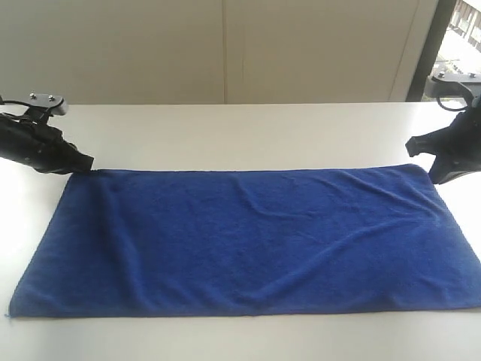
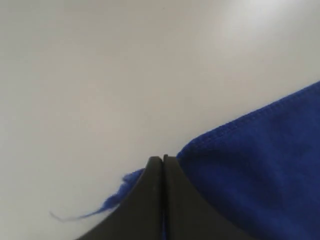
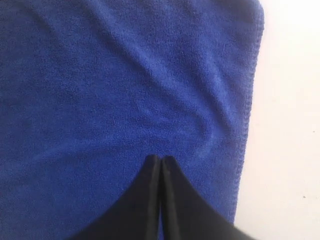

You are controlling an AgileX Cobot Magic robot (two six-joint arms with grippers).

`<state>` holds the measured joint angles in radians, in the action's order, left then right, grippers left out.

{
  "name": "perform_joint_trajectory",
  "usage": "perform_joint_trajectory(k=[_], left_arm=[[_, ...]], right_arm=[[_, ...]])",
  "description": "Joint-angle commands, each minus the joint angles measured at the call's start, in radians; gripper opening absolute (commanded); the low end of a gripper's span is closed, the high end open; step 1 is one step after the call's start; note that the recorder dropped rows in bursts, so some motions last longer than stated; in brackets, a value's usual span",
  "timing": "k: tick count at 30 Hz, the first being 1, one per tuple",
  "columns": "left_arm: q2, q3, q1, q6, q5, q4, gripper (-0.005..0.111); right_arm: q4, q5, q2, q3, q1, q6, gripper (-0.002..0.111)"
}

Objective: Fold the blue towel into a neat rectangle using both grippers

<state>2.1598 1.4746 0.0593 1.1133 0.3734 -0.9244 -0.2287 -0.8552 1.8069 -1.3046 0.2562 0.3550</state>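
The blue towel (image 1: 248, 241) lies spread flat on the white table, its long side running left to right, with shallow wrinkles. My left gripper (image 1: 84, 163) sits at the towel's far left corner. In the left wrist view its jaws (image 2: 163, 158) are pressed together with the towel (image 2: 260, 165) corner pinched in them, and a frayed blue wisp sticks out on the other side. My right gripper (image 1: 436, 177) is at the far right corner. In the right wrist view it (image 3: 161, 158) is shut low over the towel (image 3: 125, 85), close to the stitched side edge, with blue showing in the slit.
The white table (image 1: 225, 128) reaches past the towel on the far side and in a narrow strip along the front. A pale wall stands behind it, with a window (image 1: 466, 37) at the upper right.
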Motion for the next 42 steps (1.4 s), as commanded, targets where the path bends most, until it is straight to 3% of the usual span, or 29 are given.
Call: perform_joint_trajectory(k=[1, 6, 10, 14, 16, 19, 21, 26, 37, 42], left_arm=[[-0.003, 0.004, -0.001, 0.007, -0.029, 0.017, 0.0], [-0.006, 0.004, -0.001, 0.005, -0.071, 0.062, 0.0], [-0.079, 0.004, -0.012, 0.011, 0.072, -0.042, 0.0], [-0.106, 0.004, -0.023, 0.044, 0.192, -0.026, 0.0], [-0.087, 0.004, -0.026, 0.013, 0.215, 0.026, 0.0], [-0.044, 0.004, -0.026, -0.083, 0.253, 0.118, 0.0], [-0.039, 0.004, -0.026, -0.088, 0.296, 0.127, 0.0], [-0.064, 0.004, -0.022, -0.093, 0.332, 0.149, 0.0], [-0.291, 0.004, -0.022, -0.42, 0.331, 0.642, 0.0], [-0.38, 0.004, -0.004, -0.583, 0.383, 0.866, 0.0]], right_arm=[[0.001, -0.004, -0.011, 0.004, 0.004, 0.009, 0.0], [0.001, -0.019, -0.011, 0.004, 0.004, 0.009, 0.0], [0.052, -0.012, -0.011, 0.004, 0.004, -0.009, 0.0], [0.184, -0.001, 0.0, 0.004, 0.004, -0.128, 0.0], [0.216, -0.009, 0.022, 0.004, 0.004, -0.152, 0.004], [0.253, -0.014, 0.084, 0.004, 0.004, -0.152, 0.027], [0.27, 0.0, 0.111, 0.004, 0.004, -0.152, 0.037], [0.269, 0.067, 0.154, 0.004, 0.004, -0.159, 0.042], [0.266, 0.138, 0.241, 0.004, 0.004, -0.182, 0.042], [0.066, 0.109, 0.198, 0.002, 0.004, -0.053, 0.028]])
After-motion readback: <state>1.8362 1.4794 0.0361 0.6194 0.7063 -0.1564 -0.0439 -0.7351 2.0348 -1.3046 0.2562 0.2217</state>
